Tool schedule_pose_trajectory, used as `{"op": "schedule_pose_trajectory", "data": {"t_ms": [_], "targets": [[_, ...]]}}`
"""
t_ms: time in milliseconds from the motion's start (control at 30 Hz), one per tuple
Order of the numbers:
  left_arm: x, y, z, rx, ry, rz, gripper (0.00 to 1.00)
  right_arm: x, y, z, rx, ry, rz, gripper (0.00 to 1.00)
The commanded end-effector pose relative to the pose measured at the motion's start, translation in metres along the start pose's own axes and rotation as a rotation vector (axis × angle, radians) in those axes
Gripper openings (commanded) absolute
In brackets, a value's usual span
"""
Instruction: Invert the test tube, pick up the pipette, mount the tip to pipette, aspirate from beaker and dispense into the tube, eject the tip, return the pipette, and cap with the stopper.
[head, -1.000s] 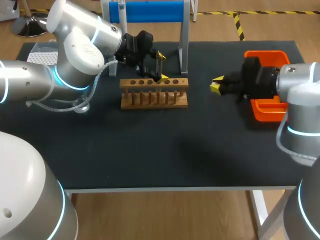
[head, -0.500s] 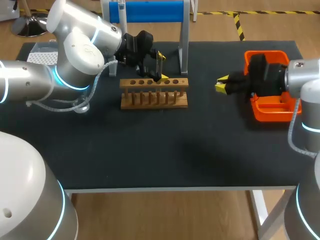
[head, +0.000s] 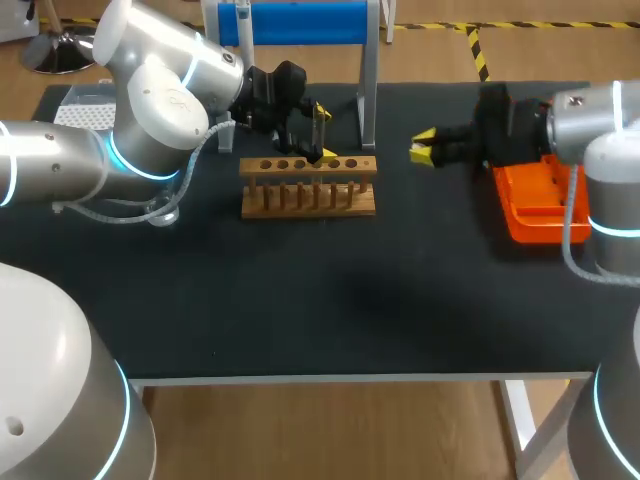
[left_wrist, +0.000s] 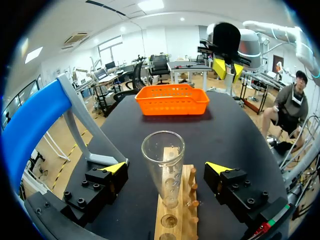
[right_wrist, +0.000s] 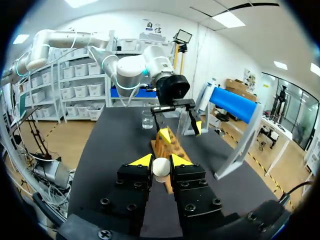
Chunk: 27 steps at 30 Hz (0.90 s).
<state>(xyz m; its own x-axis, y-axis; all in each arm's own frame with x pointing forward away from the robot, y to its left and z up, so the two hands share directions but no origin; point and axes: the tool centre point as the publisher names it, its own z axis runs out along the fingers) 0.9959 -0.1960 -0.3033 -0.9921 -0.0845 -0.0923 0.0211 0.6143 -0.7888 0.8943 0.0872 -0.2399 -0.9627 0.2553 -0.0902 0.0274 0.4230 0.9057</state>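
Observation:
A clear glass test tube stands upright, mouth up, in the wooden rack. My left gripper is open around it, a yellow-tipped finger on either side and neither touching the glass. My right gripper hovers right of the rack, left of the orange basket. In the right wrist view the right gripper is shut on a small white stopper, and the rack and the left gripper lie ahead of it.
A blue-barred stand rises behind the rack. A glass beaker sits beyond the rack near my left arm. A white tip box is at the far left corner. The black table is bare toward its front edge.
My right gripper, still holding the stopper, has shifted left and a little farther back, away from the basket and nearer the rack. The left arm has not moved.

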Motion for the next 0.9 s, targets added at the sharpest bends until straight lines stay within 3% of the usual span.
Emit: {"op": "schedule_pose_trajectory", "data": {"t_ms": [33, 400, 900], "targets": [[0.0, 0.0, -0.001, -0.001, 0.0, -0.001, 1.0, -0.02, 0.016, 0.023, 0.028, 0.065, -0.021, 0.0], [0.0, 0.0, -0.001, -0.001, 0.0, -0.001, 1.0, -0.024, 0.051, 0.042, 0.027, 0.116, -0.079, 0.0], [0.0, 0.0, -0.001, -0.001, 0.0, -0.001, 1.0, -0.032, 0.077, 0.072, 0.068, 0.173, -0.139, 0.0]]}}
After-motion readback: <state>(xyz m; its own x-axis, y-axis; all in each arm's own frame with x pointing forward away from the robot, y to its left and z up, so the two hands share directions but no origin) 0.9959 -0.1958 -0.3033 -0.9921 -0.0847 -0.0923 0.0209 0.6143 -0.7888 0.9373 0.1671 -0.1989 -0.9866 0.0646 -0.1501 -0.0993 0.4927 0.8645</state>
